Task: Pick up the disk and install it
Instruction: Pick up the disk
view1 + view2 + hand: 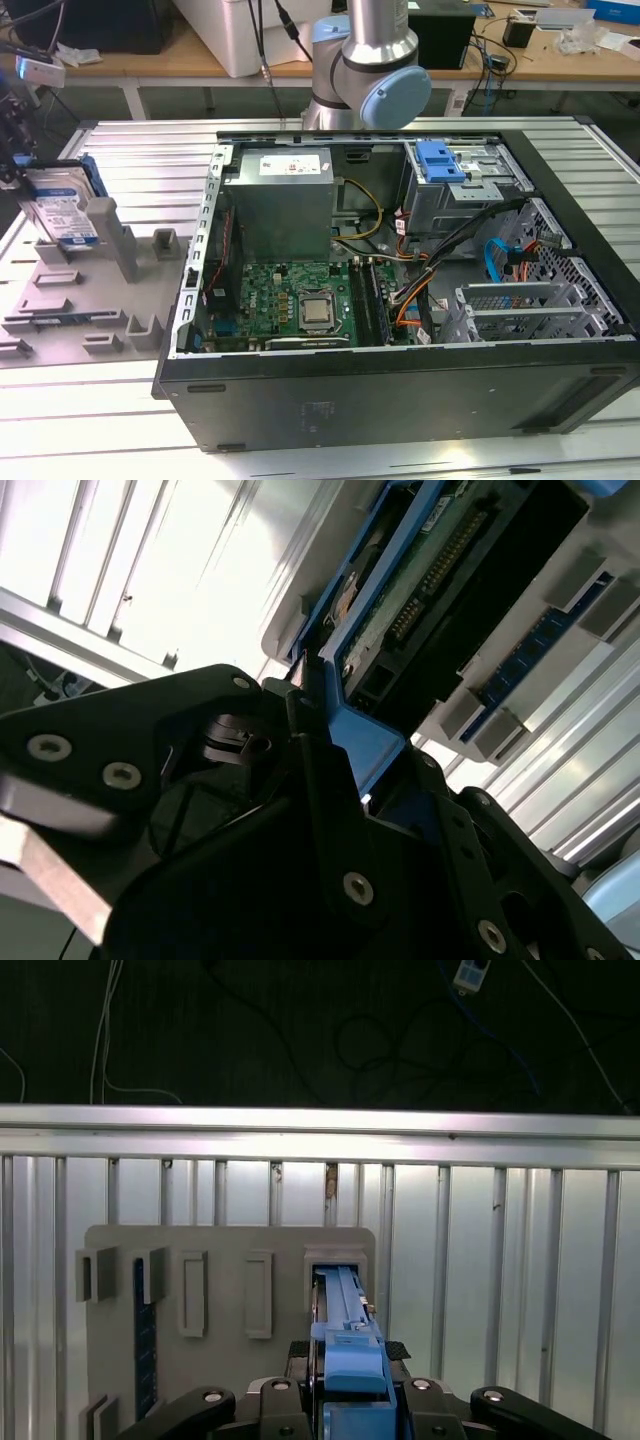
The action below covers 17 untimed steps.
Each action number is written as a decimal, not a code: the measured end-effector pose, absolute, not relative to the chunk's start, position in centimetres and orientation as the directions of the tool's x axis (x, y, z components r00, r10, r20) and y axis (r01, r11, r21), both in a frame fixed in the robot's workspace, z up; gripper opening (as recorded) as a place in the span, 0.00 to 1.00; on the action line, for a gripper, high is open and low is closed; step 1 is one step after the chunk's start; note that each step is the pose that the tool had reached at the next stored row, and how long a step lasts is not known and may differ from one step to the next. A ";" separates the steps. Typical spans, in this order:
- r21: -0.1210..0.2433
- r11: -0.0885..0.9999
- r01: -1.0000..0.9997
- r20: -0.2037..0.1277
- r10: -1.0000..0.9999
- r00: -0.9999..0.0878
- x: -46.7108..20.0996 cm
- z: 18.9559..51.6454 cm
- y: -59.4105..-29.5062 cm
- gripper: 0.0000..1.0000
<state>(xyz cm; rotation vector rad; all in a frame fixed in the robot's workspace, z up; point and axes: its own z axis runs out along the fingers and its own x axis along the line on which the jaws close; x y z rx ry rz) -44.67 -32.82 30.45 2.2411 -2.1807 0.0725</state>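
The disk (62,208) stands upright in the grey fixture (60,300), rail exposed, so the gripper (348,1358) fingers (315,750) can pinch its blue edge.

Open black computer case (400,390) lies on its side on the slatted aluminium bench (150,160). Inside, a grey power supply box (280,215) sits above the green motherboard (290,300), with a blue latch (440,160) on the drive cage. A grey fixture plate (90,320) lies at the exterior view's left.
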 end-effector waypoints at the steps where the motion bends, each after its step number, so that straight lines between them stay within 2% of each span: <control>1: -0.022 -0.028 -0.999 0.043 -0.999 0.027 -44.7 30.5 -32.8 0.37; 17: -0.022 -0.028 -0.999 0.051 -0.998 0.027 -44.7 32.2 -32.8 0.37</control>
